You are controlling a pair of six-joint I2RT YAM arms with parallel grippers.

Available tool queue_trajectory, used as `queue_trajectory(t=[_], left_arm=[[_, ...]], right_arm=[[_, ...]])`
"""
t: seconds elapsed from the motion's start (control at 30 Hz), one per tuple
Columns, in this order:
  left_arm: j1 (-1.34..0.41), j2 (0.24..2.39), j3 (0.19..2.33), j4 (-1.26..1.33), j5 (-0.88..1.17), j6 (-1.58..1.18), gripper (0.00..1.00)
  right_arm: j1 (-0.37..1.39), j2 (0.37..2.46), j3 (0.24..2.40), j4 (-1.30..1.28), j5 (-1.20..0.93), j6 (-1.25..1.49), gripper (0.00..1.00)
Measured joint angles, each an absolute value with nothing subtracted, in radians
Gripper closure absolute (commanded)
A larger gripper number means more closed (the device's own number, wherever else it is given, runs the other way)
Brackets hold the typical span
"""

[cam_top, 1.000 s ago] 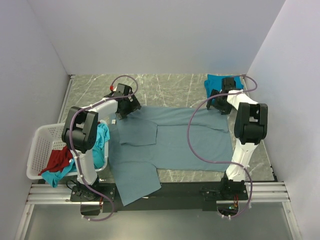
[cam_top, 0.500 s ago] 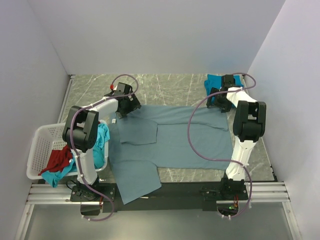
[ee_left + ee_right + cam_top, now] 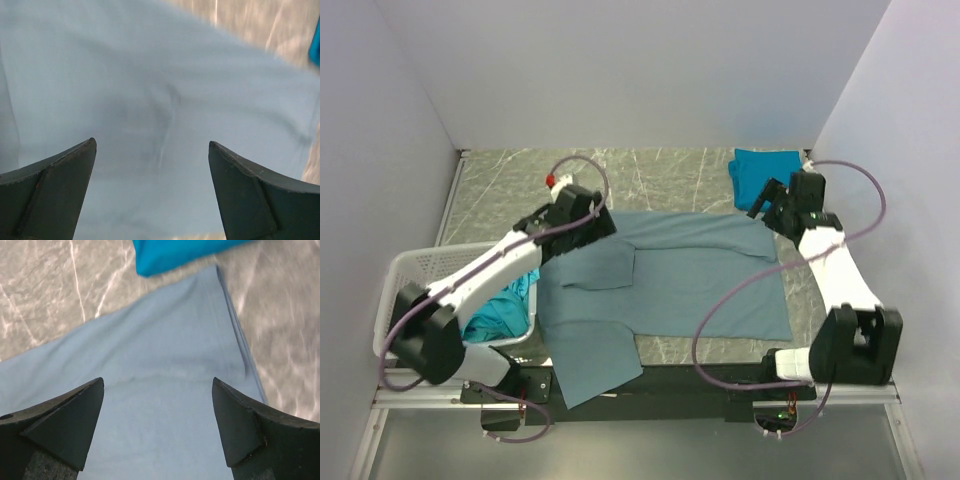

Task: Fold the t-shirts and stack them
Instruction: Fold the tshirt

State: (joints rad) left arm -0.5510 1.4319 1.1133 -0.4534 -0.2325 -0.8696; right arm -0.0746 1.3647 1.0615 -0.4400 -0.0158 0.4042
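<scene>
The large grey-blue t-shirt (image 3: 680,285) lies spread across the table, its far edge and one sleeve folded inward. My left gripper (image 3: 598,224) is open and empty above the shirt's far left part, with plain cloth (image 3: 150,100) between its fingers. My right gripper (image 3: 770,203) is open and empty over the shirt's far right corner (image 3: 165,365). The folded teal-blue t-shirt (image 3: 760,170) lies at the far right and also shows in the right wrist view (image 3: 185,252). A turquoise t-shirt (image 3: 505,310) sits in the basket. The red t-shirt is hidden under my left arm.
The white lattice laundry basket (image 3: 405,285) stands at the left table edge, partly under my left arm. Marbled tabletop (image 3: 660,175) shows beyond the shirt. Walls close in on the left, back and right. The shirt's near left part hangs over the front edge (image 3: 595,375).
Both arms have swung outward and lifted their grippers. My left gripper shifted slightly right over the shirt's far left. My right gripper rose but stayed over the grey-blue shirt's far right corner.
</scene>
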Motion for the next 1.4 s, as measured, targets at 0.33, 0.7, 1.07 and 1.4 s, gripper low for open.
queue_trajectory(t=[0.33,0.7,1.07,1.4], left_arm=[[-0.92,1.119,0.757,-0.769,-0.219,-1.071,0.01],[-1.359,0.943,0.567,-0.932,-0.044,-1.363,0.01],[-1.489,1.177,0.567,-0.955,0.023,-1.465,0.29],[-1.502,1.207,0.576,-0.941,0.055,-1.481,0.84]], right_arm=[[-0.075,1.106,0.826,-0.418,0.059,0.514,0.05],[-0.076,1.121,0.825,-0.403,0.067,0.512,0.05],[-0.076,1.148,0.785,-0.383,0.068,0.513,0.05],[-0.076,1.147,0.776,-0.383,0.072,0.521,0.05]])
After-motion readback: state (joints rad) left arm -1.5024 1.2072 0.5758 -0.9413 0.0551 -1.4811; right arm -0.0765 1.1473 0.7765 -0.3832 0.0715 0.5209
